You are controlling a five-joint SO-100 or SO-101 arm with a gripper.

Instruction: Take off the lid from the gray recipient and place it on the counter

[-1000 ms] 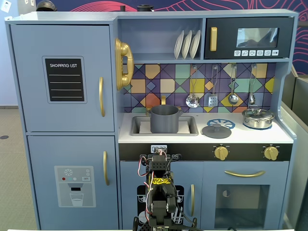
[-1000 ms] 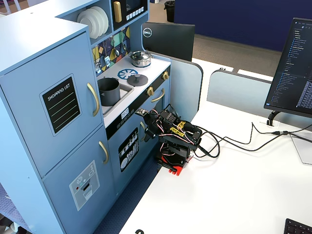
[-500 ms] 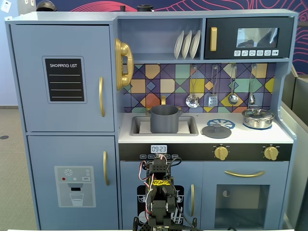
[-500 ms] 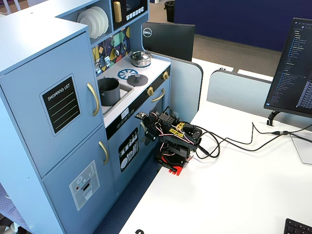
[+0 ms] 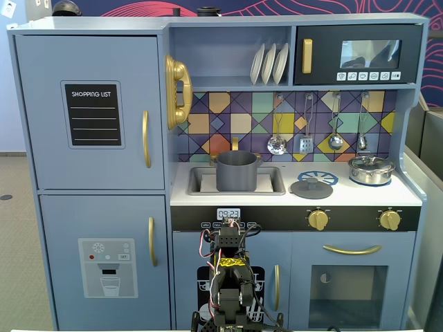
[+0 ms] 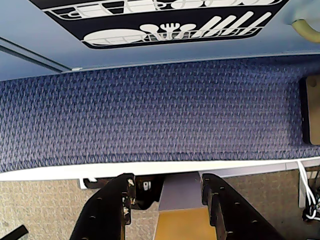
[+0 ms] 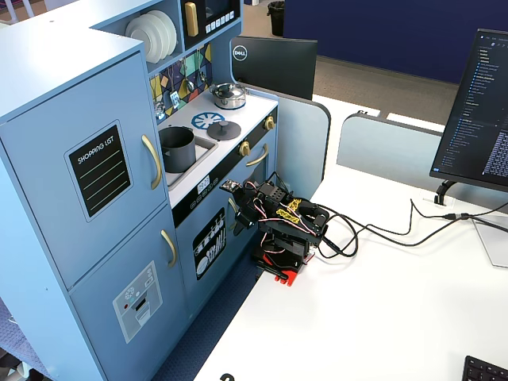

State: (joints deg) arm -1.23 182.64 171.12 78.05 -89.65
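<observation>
The dark gray lid (image 5: 311,187) lies flat on the white counter (image 5: 410,196), just in front of the blue burner ring, knob up. It also shows in the other fixed view (image 7: 225,126). The gray recipient (image 5: 236,172) stands uncovered in the sink basin (image 7: 177,149). My arm (image 5: 229,273) is folded low on the white table in front of the toy kitchen, far below the counter. In the wrist view my gripper (image 6: 167,183) points down at the floor with its jaws apart and nothing between them.
A shiny silver pot (image 5: 372,169) with its own lid stands at the counter's right end. Utensils hang on the backsplash above. Cables (image 7: 373,230) run from my arm across the table. A monitor (image 7: 484,111) stands at the right.
</observation>
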